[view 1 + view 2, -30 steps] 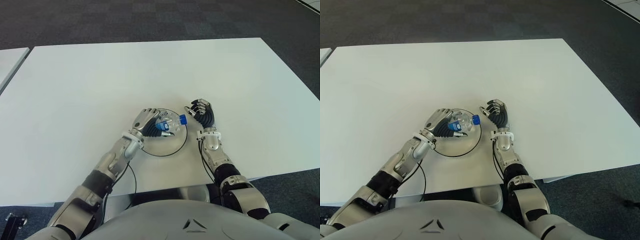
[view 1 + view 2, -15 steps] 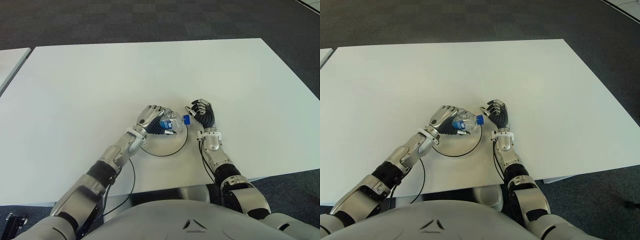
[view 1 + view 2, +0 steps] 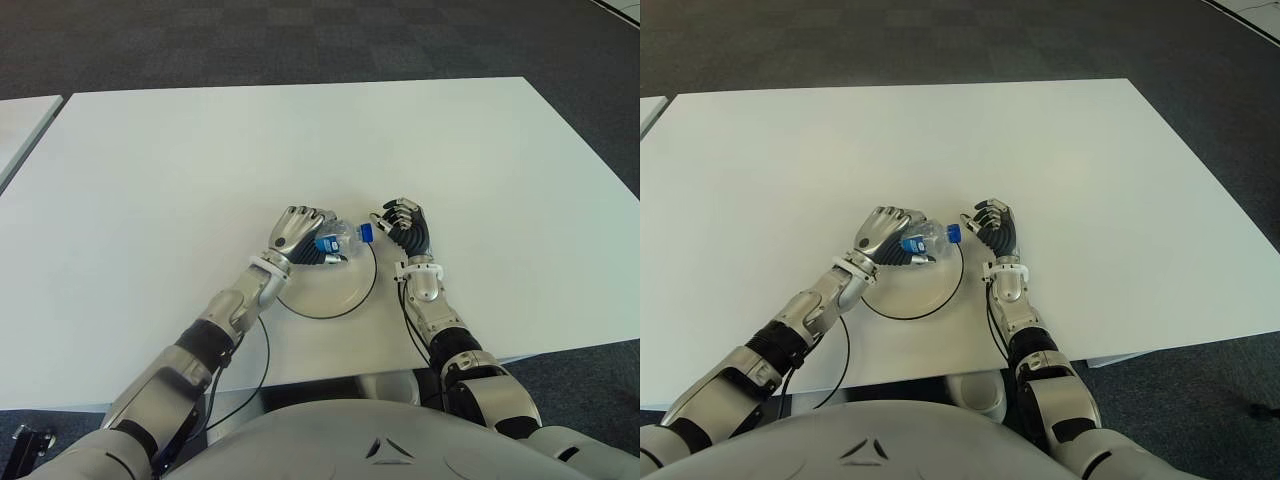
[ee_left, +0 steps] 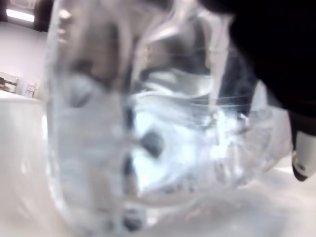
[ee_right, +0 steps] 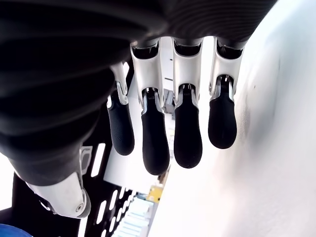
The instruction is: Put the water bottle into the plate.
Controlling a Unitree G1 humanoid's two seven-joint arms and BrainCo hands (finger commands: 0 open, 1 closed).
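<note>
Plate point(image 3: 330, 295) nearest on the white table point(image 3: 150, 180), round and dark-rimmed, with the left hand point(image 3: 297, 235) over its far edge, fingers clamped round a clear water bottle point(image 3: 343, 238) held tilted, blue cap toward the right hand point(image 3: 403, 225). Right hand just beside the plate's right rim, fingers loosely curled, holding nothing. Probably light, thin-walled and slippery, likely to crumple if squeezed; best gripped round the middle, by the label.

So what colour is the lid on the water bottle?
Blue. The cap on the water bottle shows best in the left eye view.
</note>
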